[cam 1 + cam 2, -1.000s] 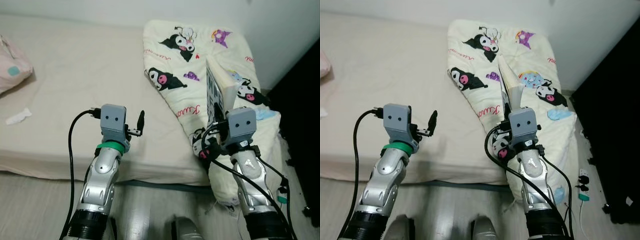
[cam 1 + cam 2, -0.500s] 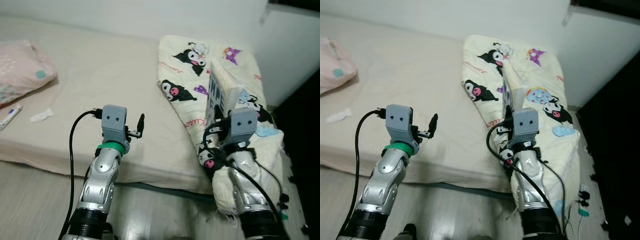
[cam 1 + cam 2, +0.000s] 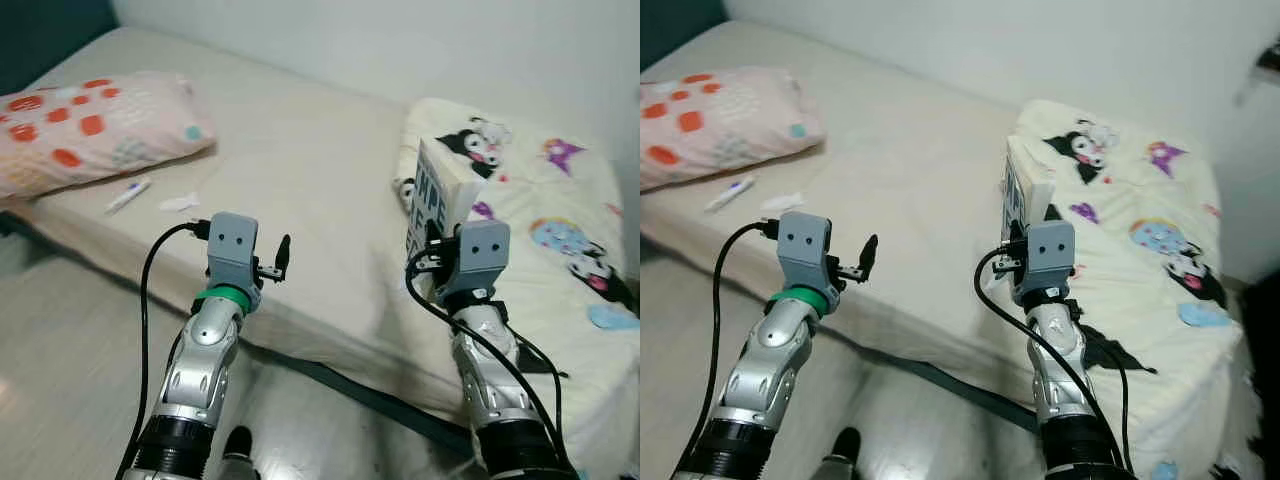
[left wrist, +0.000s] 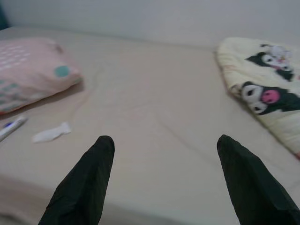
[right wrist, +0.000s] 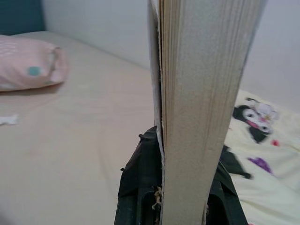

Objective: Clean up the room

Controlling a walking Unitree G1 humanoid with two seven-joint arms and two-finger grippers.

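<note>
While the right hand (image 3: 432, 232) is clamped on a thick book (image 3: 437, 196), held upright with page edges facing the wrist camera, the step in hand looks like carrying it off the bed (image 3: 300, 190) to wherever books belong; no shelf or drop spot is visible, so that's a guess. Landmark = the bed. The book sits above the bed's near edge, over the border between bare sheet and the cartoon-print blanket (image 3: 540, 220) that covers the bed's right end. Left hand (image 3: 281, 258) is empty, fingers spread apart, hovering over the bed's near edge left of the book. Other clutter on the bed: a pink patterned pillow (image 3: 95, 125) at the far-left end, and just beside it, toward the near edge, a small pen-like tube (image 3: 128, 194) and a crumpled white scrap (image 3: 178, 202), maybe a tissue. To do this well: the grip is on the book's near side, at its page edges, so the tall mass above the fingers can lever out; keep the wrist level, avoid fast turns, walk smooth. Wrist view shows the cover slightly parted from the page block, so pages may splay if it tilts. Keep it vertical until there's a flat spot, then set it down bottom edge first before letting go. Free left hand could take the tube or scrap next; both are small and flat on soft sheet, so expect a pinch that digs in a bit.
</note>
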